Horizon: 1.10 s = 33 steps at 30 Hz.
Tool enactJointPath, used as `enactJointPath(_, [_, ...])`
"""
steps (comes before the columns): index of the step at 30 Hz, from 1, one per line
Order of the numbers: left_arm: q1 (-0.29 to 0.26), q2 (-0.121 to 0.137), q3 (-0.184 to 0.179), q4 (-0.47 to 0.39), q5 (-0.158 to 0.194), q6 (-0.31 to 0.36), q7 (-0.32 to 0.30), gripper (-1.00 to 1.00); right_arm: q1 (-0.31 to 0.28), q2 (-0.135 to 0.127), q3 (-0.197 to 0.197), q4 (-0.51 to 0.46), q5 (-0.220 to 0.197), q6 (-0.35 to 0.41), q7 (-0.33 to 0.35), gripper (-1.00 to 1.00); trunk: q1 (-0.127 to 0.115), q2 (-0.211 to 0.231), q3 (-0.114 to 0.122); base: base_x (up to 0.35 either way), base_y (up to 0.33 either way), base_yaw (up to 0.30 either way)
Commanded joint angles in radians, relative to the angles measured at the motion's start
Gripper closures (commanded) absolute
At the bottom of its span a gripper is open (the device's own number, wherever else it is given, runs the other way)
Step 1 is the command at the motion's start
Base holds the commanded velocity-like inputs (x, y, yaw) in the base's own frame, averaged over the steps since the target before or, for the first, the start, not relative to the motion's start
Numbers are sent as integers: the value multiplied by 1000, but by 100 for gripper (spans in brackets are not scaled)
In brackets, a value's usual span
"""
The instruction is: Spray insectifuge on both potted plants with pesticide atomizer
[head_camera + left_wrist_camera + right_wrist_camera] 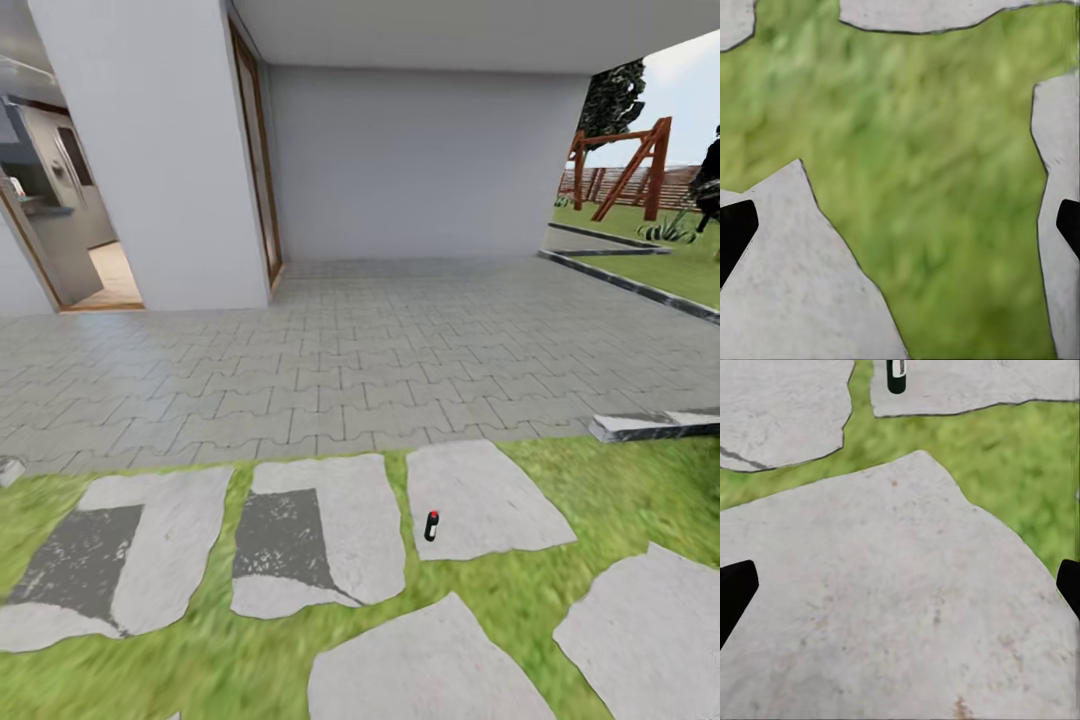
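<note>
The pesticide atomizer (431, 525) is a small dark bottle with a red top, standing upright on the left edge of a grey stepping stone (490, 500) in the lawn. In the right wrist view the atomizer (897, 376) shows a white label and stands on a slab beyond the one below my right gripper (900, 592). That gripper is open, its dark fingertips (735, 589) wide apart over bare stone. My left gripper (900, 232) is open too, hanging over grass between stones. The potted plants are out of view.
Several grey stepping stones (320, 535) lie in the grass, with a paved terrace (330, 350) behind them. A white house pillar (160, 150) and an open doorway (70, 220) stand at the back left. At the far right are a wooden swing frame (630, 170), a spiky agave (665, 230) and a stone curb (655, 424).
</note>
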Motion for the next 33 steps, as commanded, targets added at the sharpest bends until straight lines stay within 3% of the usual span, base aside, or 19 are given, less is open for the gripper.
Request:
enactJointPath(1, [0,0,6,1,-5,-3,0,-100,-1,-1,7,1,-10,-3,0,-100,0,0,-1,307,11,-286])
enactJointPath(7, [0,0,6,1,-5,-3,0,-100,-1,-1,7,1,-10,-3,0,-100,0,0,-2,190,3,-290])
enactJointPath(33, [-1,0,6,-1,-5,-3,1,-100,-1,-1,7,1,-10,-3,0,-100,0,0,-2,11,9,-298])
